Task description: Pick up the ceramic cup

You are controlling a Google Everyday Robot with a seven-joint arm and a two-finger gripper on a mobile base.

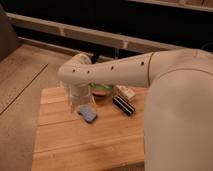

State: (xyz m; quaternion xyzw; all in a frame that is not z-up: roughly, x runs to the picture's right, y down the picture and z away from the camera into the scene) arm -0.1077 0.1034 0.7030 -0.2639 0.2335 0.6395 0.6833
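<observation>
The robot's white arm (165, 80) is the biggest thing in view. Its bulk fills the right side and hides the table's right edge, and a long link reaches left above the far edge to a rounded joint over the far-left corner.

The wooden table (85, 145) is made of pale planks. Its left edge and far edge are in view, and its near edge is cut off at the bottom. Most of the near half is bare wood.

All the things sit in a loose row along the far edge. The green bowl (102, 92) stands about midway along that edge, partly under the arm, with something reddish inside it. A black bar (123, 105) lies slantwise toward the right edge, a little nearer than the bowl. A small white and brown pack (126, 92) lies just beyond the bar, close to the far edge. A blue sponge (88, 114) lies flat on the near side of the bowl, further in from the far edge than anything else.

I cannot make out the cup.

The gripper (77, 92) hangs straight down from the rounded joint, well above the table. Its fingers are apart.
</observation>
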